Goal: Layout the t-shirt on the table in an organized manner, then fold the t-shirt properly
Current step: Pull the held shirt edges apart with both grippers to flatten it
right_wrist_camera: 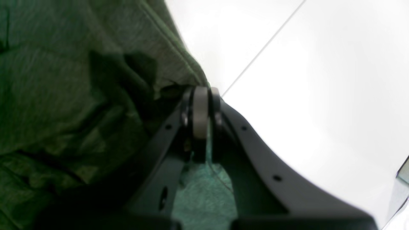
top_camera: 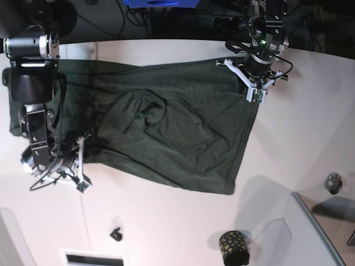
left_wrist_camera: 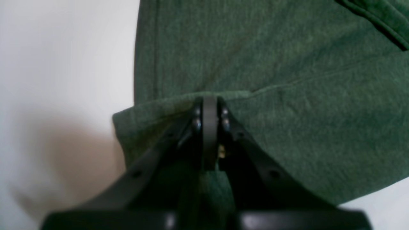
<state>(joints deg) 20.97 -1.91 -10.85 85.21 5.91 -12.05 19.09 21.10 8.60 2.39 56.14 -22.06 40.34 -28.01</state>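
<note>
Jaws of the left gripper are pinched together on a hem of the t-shirt; the right gripper likewise clamps a fabric edge. No writing is readable. Shirt lies spread on the table, long axis running left-right.

You see the t-shirt in matt heathered green jersey, the table smooth glossy white, gripper fingers matt black plastic.
</note>
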